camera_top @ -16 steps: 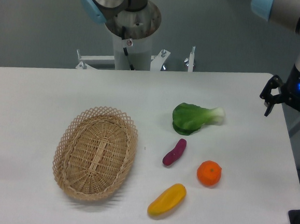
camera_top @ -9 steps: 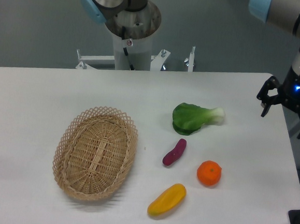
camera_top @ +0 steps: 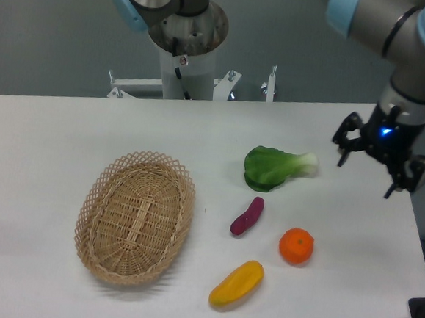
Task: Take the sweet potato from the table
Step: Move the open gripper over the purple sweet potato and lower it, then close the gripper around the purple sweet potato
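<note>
The job is hardly begun. The sweet potato (camera_top: 247,215) lies on the table (camera_top: 67,133), just below the bok choy (camera_top: 274,167). The claw (camera_top: 367,172) seems spread, holding nothing, well apart from it.

A smooth, matt white bench (camera_top: 67,140) is seen; the basket (camera_top: 136,217) is woven of rough wicker; the sweet potato (camera_top: 247,215) looks smooth-skinned.

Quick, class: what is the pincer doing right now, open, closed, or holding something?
Pincer: open, holding nothing, above the table's right side, well away from the sweet potato.
</note>
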